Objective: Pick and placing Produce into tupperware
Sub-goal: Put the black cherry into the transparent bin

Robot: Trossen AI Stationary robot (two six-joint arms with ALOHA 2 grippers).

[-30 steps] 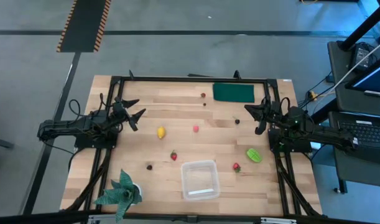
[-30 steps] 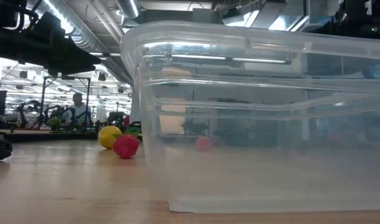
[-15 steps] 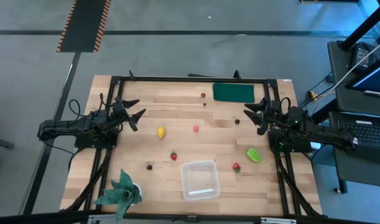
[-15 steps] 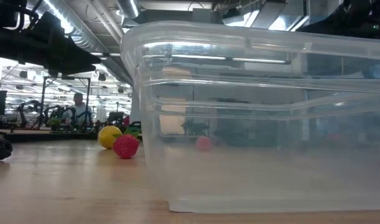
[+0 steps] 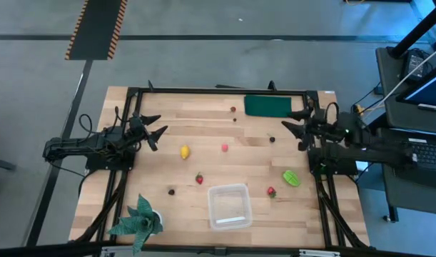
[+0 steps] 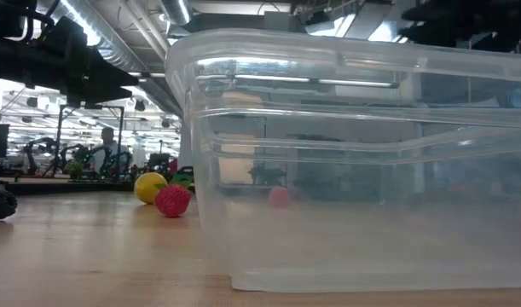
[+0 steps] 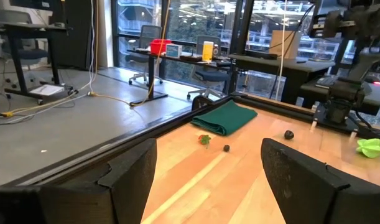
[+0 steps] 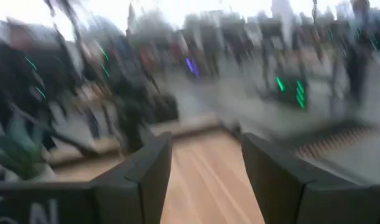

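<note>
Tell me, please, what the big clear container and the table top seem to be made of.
The clear rounded-square container looks like thin glossy plastic: the room shows through its walls, which carry moulded ridges. The table top looks like pale wood with a matte finish: parallel plank lines and grain show.

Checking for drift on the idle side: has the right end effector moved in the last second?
Yes. The right end effector has swung toward the green pad.

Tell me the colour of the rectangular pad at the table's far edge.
Dark green pad, clearest in the high view.
</note>
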